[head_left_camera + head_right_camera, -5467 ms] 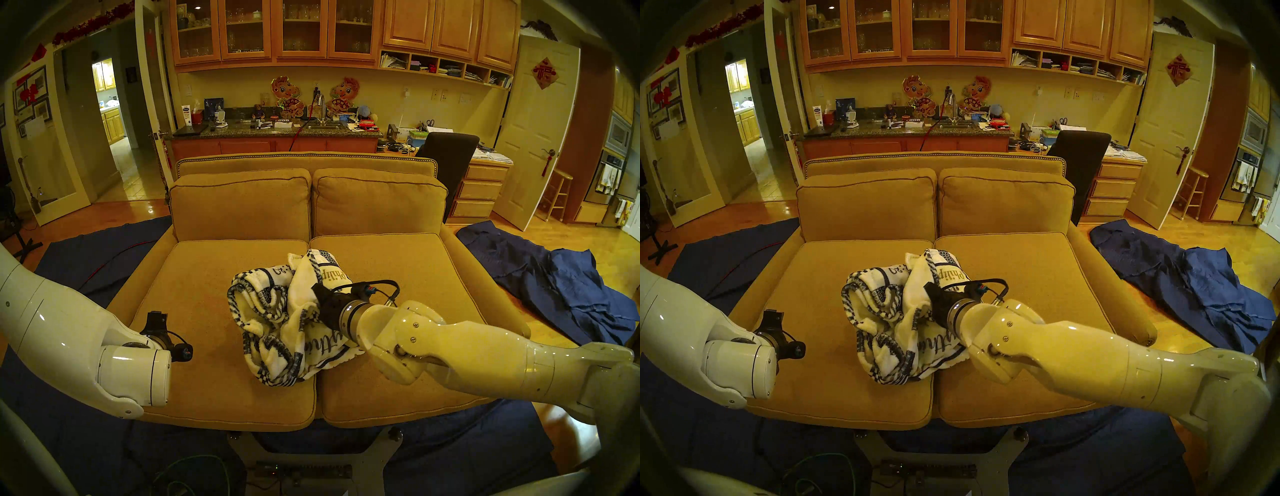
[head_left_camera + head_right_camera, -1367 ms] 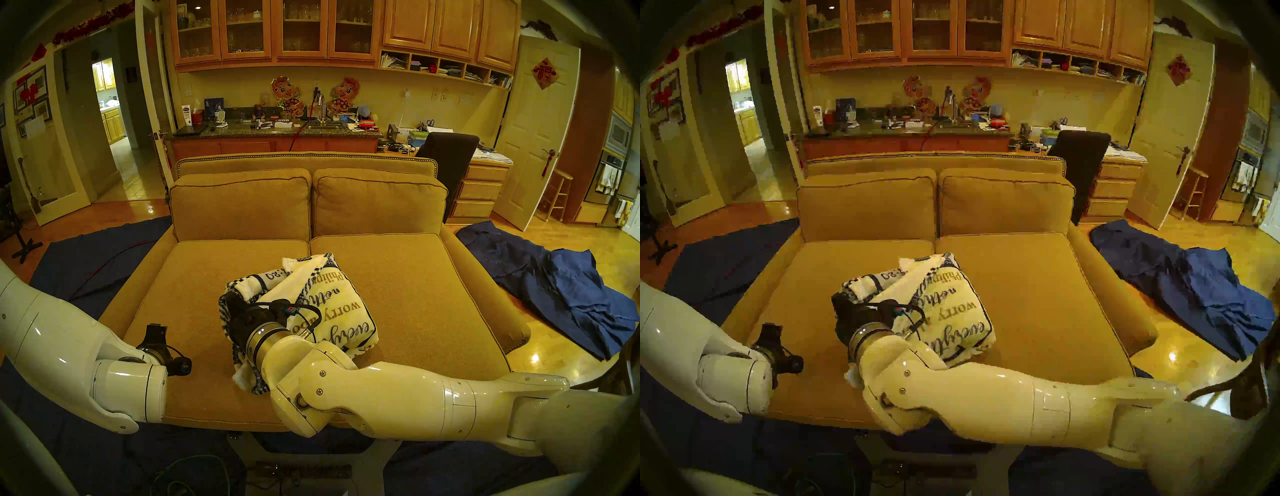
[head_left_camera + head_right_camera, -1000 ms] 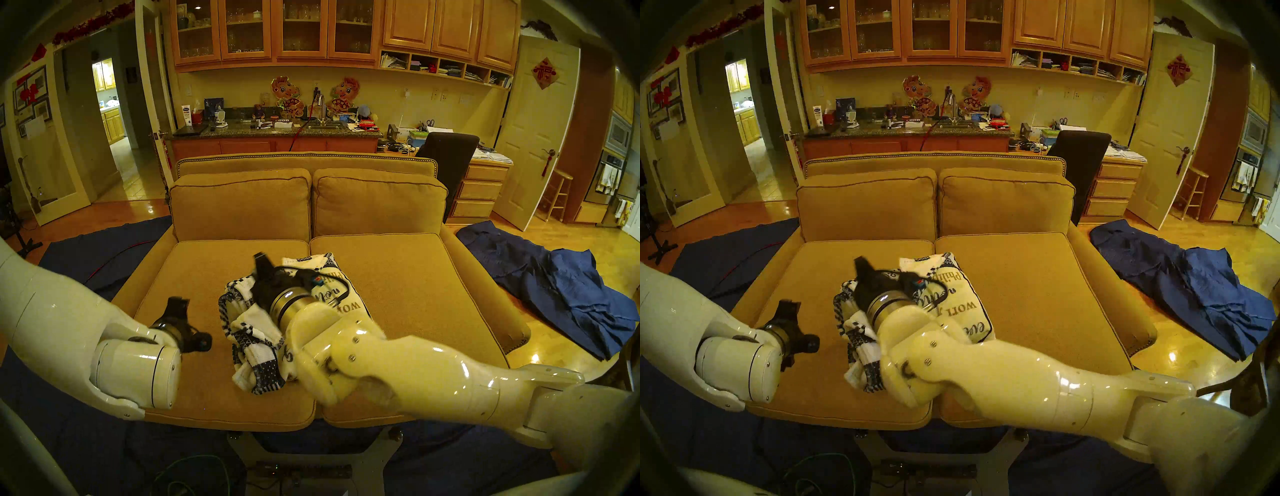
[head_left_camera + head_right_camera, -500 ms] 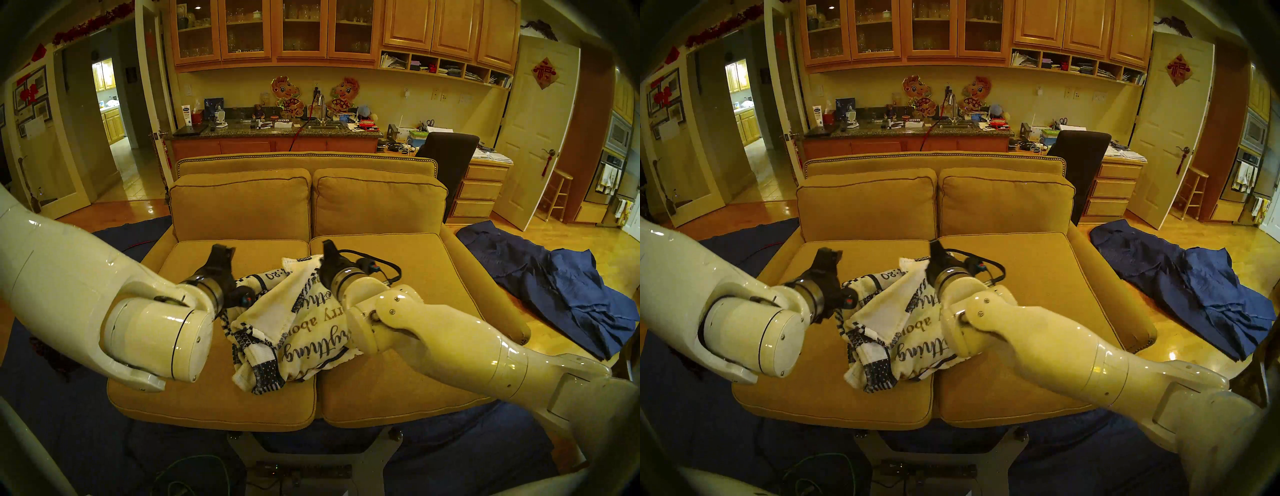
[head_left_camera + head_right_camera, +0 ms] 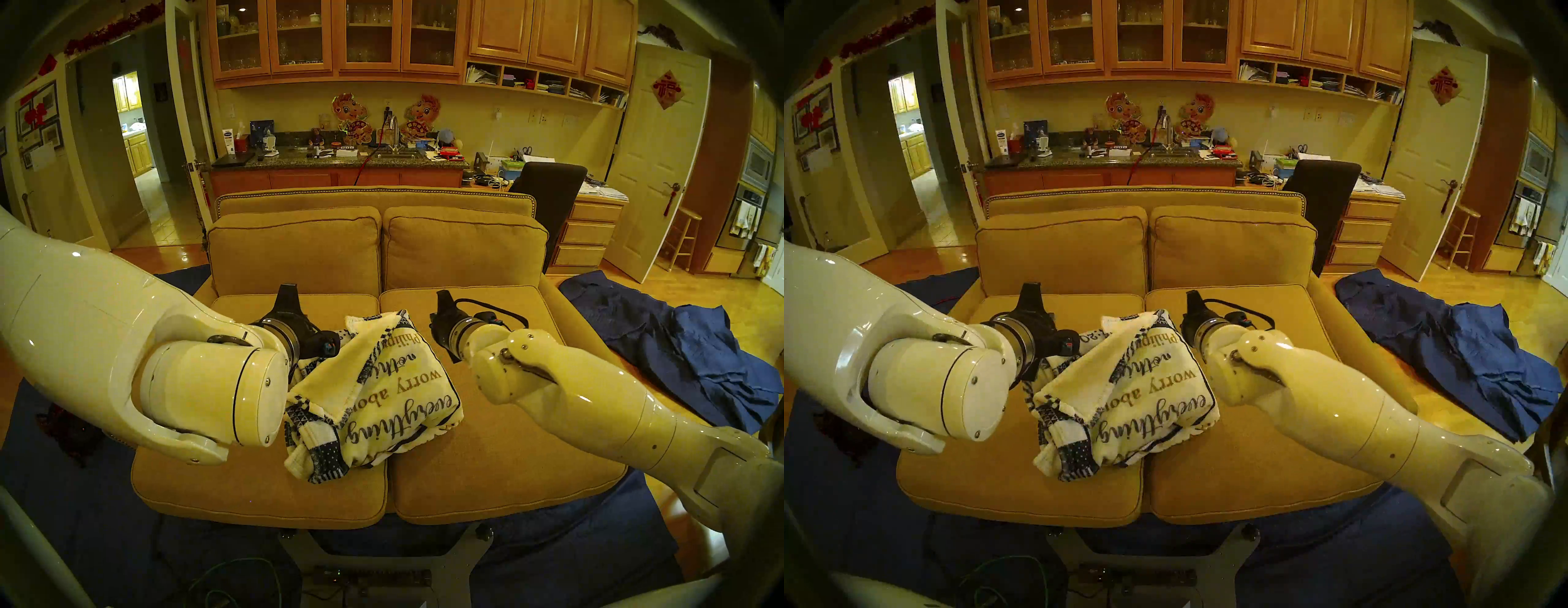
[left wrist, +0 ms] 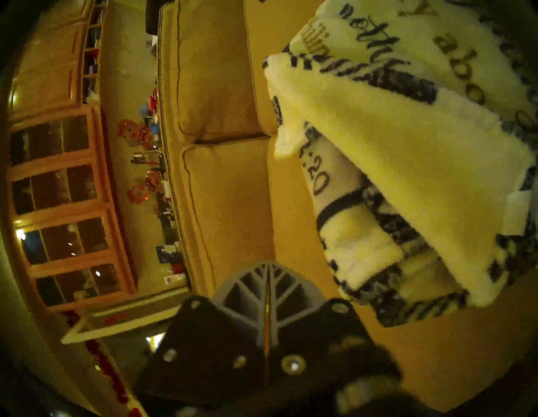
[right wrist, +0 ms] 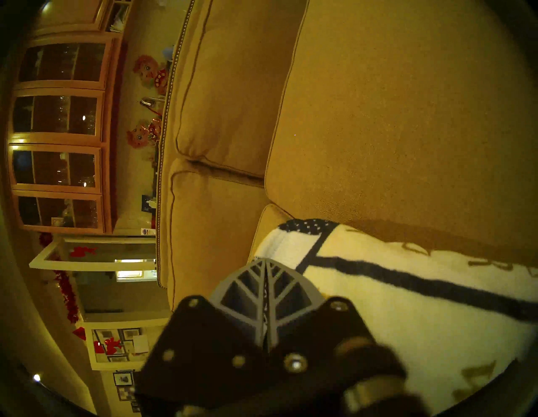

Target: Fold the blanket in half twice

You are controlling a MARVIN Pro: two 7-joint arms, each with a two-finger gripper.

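The blanket (image 5: 382, 390) is a cream fleece with navy borders and grey and tan lettering. It lies in a loose, partly folded bundle across the middle of the sofa seat (image 5: 488, 382). My left gripper (image 5: 287, 291) hovers beyond the blanket's far left corner, pointing at the backrest. In the left wrist view the left gripper (image 6: 267, 266) is shut on nothing, with the blanket (image 6: 407, 174) off to one side. My right gripper (image 5: 442, 295) hangs past the far right corner, apart from the cloth. The right gripper (image 7: 265, 262) is shut and empty above the blanket's edge (image 7: 407, 320).
Two back cushions (image 5: 297, 250) stand just behind both grippers. Plain dark blue cloths (image 5: 679, 352) lie on the floor to the right, and more dark cloth covers the floor around the sofa. Bare seat shows on both sides of the bundle.
My left arm swung in from the front left to the blanket's far left, and its fingers came together. My right gripper moved off the top of the blanket to its far right.
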